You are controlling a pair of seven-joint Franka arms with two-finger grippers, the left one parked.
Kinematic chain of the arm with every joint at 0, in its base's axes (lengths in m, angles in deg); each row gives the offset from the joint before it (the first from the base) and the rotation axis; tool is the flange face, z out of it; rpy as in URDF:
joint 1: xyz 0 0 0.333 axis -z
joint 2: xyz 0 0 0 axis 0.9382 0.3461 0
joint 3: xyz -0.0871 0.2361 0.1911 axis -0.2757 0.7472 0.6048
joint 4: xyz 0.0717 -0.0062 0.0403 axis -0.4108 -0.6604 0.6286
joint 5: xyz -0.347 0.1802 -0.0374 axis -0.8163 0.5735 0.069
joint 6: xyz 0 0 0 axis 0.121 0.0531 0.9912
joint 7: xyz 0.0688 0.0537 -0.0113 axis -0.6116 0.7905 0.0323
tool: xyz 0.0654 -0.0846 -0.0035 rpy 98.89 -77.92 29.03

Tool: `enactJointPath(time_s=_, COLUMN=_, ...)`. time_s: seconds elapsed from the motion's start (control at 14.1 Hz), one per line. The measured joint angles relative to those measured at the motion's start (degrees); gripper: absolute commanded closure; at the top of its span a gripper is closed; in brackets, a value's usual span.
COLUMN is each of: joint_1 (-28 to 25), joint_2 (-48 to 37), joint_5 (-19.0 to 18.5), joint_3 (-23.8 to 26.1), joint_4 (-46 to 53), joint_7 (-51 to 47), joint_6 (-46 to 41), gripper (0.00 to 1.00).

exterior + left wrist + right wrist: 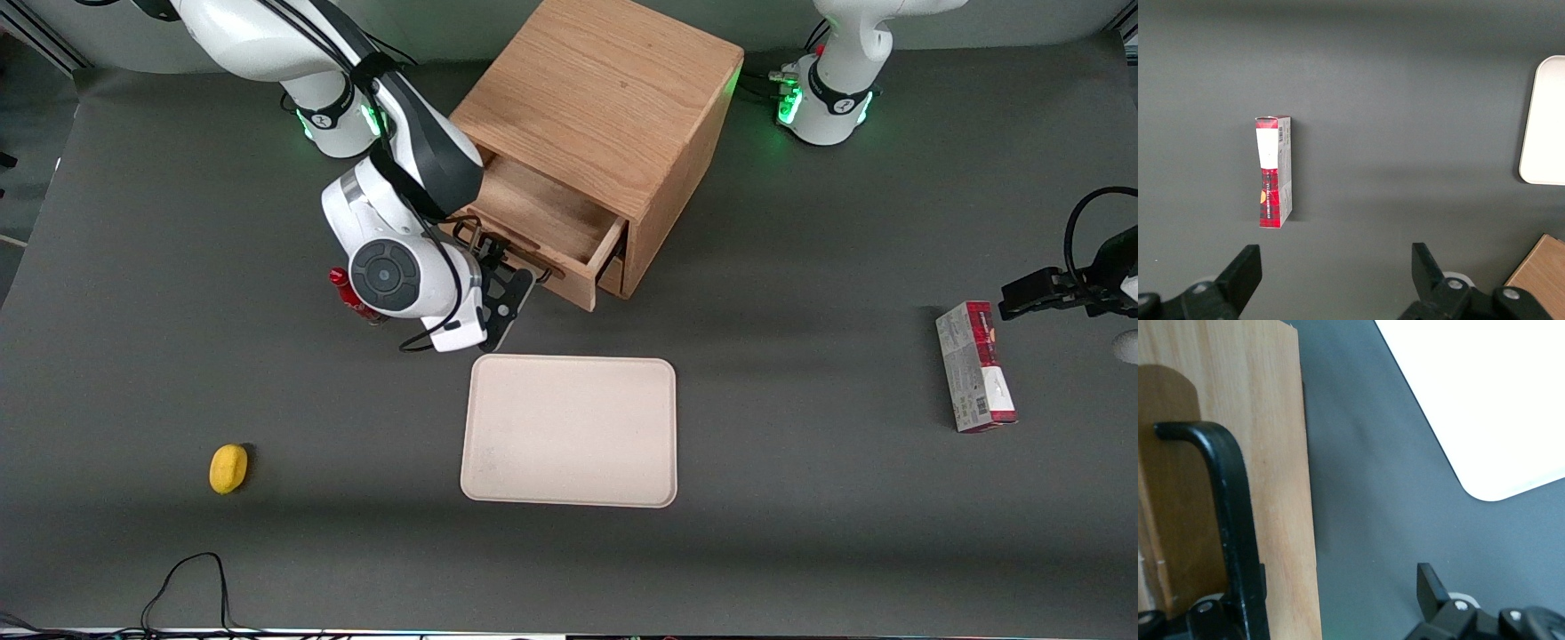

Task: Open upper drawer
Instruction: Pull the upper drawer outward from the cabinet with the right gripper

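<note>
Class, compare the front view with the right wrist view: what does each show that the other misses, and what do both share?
Only the front view shows the whole wooden cabinet, the upper drawer pulled open, a yellow object, a red-capped bottle and a red-and-grey box. Only the right wrist view shows the black bar handle close up, beside one finger. Both show the beige tray, the grey table and the gripper at the drawer front, its jaws open.

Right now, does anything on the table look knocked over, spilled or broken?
Nothing stands out. The upper drawer is pulled out, empty and undamaged, with the gripper at its black handle. The tray lies flat.
</note>
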Motion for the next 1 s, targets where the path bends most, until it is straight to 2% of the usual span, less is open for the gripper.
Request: enactJointPath(time_s=1.0, joint_1=4.8, joint_2=1.3, joint_5=-0.1, joint_3=0.0, joint_4=2.3, joint_7=2.4, joint_6=0.1, gripper=0.00)
